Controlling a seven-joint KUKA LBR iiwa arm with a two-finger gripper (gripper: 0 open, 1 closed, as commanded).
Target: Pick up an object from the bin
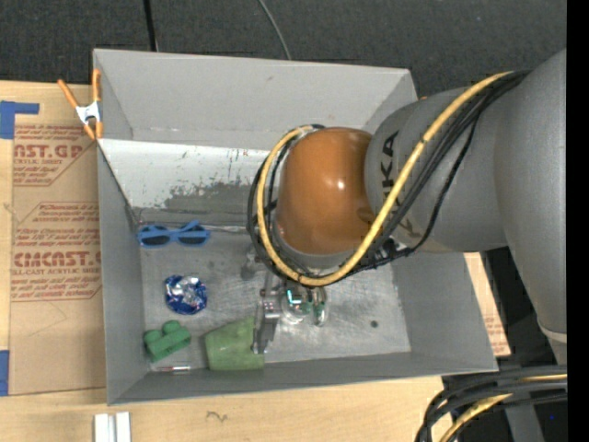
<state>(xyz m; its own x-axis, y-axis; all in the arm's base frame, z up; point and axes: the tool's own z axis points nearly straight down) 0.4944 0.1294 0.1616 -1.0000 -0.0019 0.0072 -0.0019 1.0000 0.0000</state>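
In the grey bin [230, 90], near its front wall, the pale green lump [230, 350] lies just left of the hand [290, 313], long axis left-right. Whether the hand is released or clenched, I cannot tell.

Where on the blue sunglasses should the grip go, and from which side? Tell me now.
Take the blue sunglasses at the bridge between the lenses, coming straight down from above. They lie flat on the bin floor near its left wall, long side across the view, so the narrow middle is probably easiest to pinch front to back; the lenses look too broad.
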